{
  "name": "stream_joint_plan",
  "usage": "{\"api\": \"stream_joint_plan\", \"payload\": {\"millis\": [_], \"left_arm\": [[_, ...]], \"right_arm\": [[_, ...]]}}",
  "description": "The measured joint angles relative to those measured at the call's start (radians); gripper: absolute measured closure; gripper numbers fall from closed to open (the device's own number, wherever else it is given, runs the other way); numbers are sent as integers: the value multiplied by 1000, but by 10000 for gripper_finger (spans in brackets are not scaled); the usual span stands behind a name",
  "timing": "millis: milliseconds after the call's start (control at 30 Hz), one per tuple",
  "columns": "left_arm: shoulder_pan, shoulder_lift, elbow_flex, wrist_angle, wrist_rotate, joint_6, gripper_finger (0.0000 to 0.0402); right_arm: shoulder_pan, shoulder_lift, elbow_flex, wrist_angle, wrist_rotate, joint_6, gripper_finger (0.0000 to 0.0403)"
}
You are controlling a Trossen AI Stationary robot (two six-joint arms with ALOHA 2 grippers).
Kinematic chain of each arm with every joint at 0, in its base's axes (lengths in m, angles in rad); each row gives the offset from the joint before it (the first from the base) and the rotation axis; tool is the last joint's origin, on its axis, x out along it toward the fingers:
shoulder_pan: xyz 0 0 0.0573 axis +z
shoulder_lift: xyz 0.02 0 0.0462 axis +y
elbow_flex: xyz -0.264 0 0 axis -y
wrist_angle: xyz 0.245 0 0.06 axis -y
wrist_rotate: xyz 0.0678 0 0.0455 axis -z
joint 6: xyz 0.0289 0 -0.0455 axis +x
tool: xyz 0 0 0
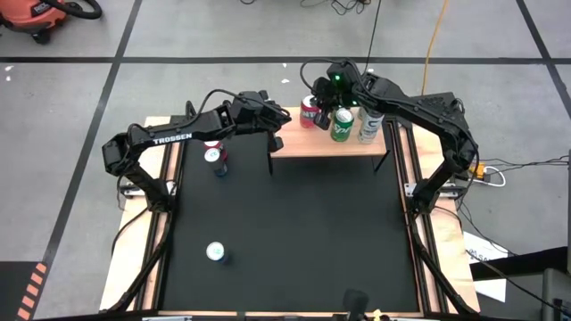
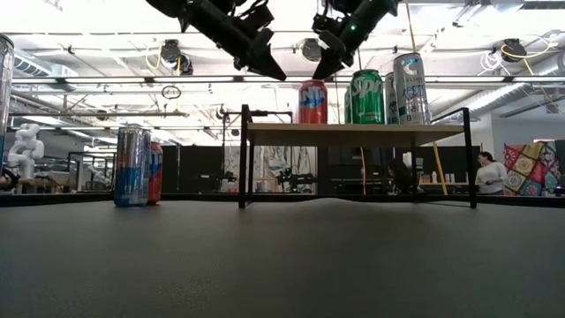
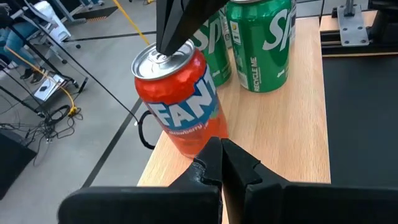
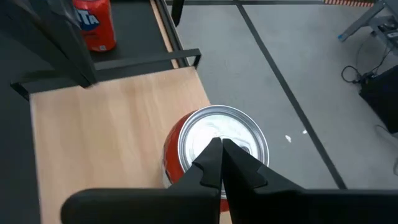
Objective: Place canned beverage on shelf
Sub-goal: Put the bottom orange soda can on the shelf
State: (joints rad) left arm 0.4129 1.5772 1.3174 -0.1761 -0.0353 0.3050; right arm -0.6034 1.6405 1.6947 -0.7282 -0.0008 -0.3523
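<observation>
Shelf (image 1: 308, 143): stands at the far edge of the black bench (image 1: 294, 232), already carrying several cans.
Orange can (image 1: 310, 111): upright at the shelf's left end, near the edge; beside it two green cans (image 1: 343, 125), then a silver can (image 1: 369, 125).
Right pincer (image 4: 221, 163): fingers pressed together, poised over the orange can's lid, holding nothing.
Left pincer (image 3: 222, 163): fingers pressed together, empty, above the shelf's left corner, pointed at the orange can's side.
Cans still on bench: two standing together (image 2: 137, 165) at the left, one alone (image 1: 215, 252) toward the near side.
Handling: a can is probably rigid when full, moderately heavy, with a smooth, slippery wall that dents under hard squeezing.
Grip: I would take the mid-body across its width, fingers spread first, keeping it upright; its narrow base likely tips easily near a shelf edge.
</observation>
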Motion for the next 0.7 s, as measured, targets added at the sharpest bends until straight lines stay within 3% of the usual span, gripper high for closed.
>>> {"api": "stream_joint_plan", "payload": {"millis": [700], "left_arm": [[5,0,0,-2,-27,16,402]], "right_arm": [[-59,0,-2,4,1,-107,403]]}}
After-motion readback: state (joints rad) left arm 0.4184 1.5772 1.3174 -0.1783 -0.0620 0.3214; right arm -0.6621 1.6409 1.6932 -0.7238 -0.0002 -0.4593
